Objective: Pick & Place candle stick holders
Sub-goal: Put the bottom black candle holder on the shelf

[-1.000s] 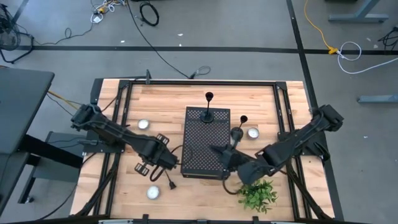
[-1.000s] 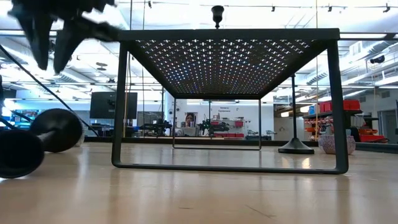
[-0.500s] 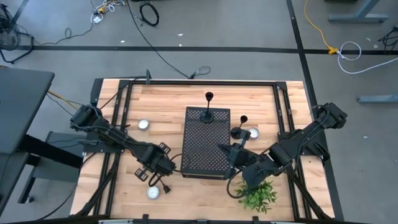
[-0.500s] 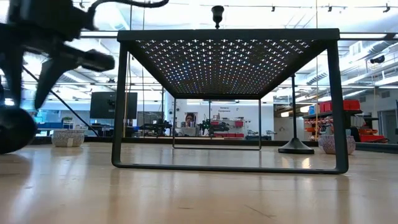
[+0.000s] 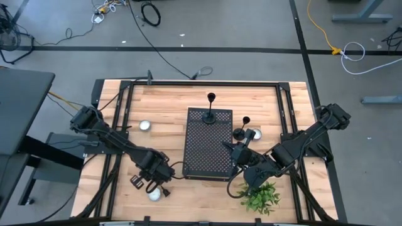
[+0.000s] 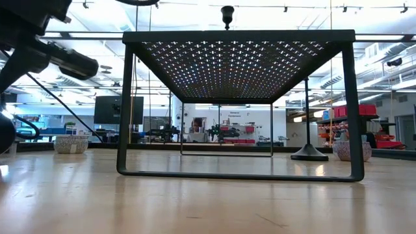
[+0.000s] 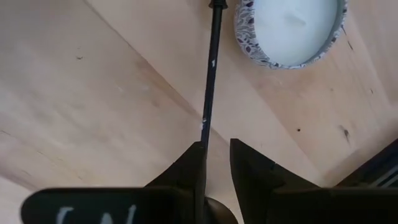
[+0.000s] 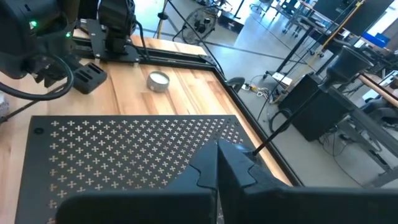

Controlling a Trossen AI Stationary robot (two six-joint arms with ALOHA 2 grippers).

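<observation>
On the wooden table [image 5: 163, 107], left claw [image 7: 214, 163] part open over one of three candle stick holders [image 7: 211, 74]; right claw [image 8: 217, 163] clenched.

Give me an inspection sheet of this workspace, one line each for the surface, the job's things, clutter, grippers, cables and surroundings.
Surface: light wooden table.
Job's things: one slim black metal candle stick holder upright on the black perforated rectangular box; a second upright on the table beside it; a third lying on the table under the left gripper.
Clutter: white round tealight candles; green plant sprig.
Grippers: left gripper part open over the third holder's stem; right gripper shut, over the box edge.
Cables: black cable on the floor.
Surroundings: grey floor.
</observation>
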